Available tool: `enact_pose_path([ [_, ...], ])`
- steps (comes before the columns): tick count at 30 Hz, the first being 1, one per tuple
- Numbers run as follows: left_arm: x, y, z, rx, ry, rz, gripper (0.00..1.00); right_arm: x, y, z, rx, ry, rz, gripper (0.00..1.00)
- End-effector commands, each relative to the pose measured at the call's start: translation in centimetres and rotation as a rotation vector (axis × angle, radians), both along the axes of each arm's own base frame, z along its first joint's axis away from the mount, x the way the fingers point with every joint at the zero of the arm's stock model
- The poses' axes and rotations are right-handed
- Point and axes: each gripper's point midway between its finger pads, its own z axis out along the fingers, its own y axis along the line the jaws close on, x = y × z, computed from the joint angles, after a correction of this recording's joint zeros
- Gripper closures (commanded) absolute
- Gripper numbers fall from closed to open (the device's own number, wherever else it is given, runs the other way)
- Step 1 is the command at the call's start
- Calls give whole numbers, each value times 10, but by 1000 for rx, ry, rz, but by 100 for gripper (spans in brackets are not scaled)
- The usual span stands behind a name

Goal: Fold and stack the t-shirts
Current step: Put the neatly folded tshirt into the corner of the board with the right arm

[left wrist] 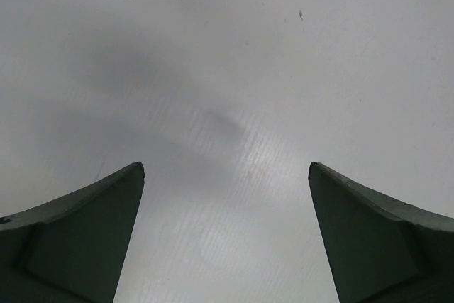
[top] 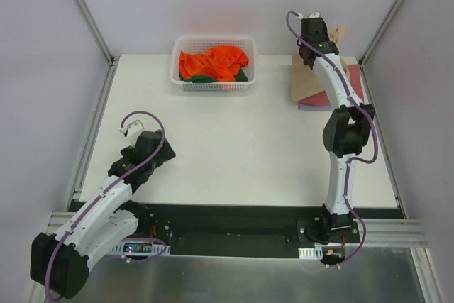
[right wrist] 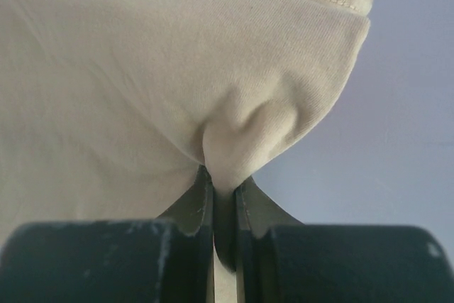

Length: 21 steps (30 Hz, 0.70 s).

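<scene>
beige t-shirt: plain tan, stitched hem of the same tone
orange t-shirt: bright orange, no pattern
green t-shirt: dark green
pink t-shirt: dusty pink; lavender t-shirt shows as a pale purple edge below it
basket: white lattice
counter: plain white
left gripper: dark grey-green fingers
arms: white links, black joints, purple cables

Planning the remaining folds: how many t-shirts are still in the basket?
2 visible: the orange t-shirt heaped on top and the dark green t-shirt beneath, both in the white basket. More may lie hidden underneath.
</scene>
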Motion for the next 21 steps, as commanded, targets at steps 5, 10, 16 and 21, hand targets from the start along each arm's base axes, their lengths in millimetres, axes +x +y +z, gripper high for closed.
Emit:
enact_pose_path([
  [5, 6, 4, 10, 7, -12, 37, 1, 20, -25, 22, 98, -139, -43, 99],
  [10, 6, 4, 11, 7, -10, 40, 1, 26, -41, 16, 133, -154, -59, 99],
  [16, 8, 4, 10, 8, -1, 43, 1, 38, -49, 3, 151, -158, -52, 100],
  [21, 11, 3, 13, 15, -2, 42, 1, 43, -61, -14, 139, -155, -94, 100],
])
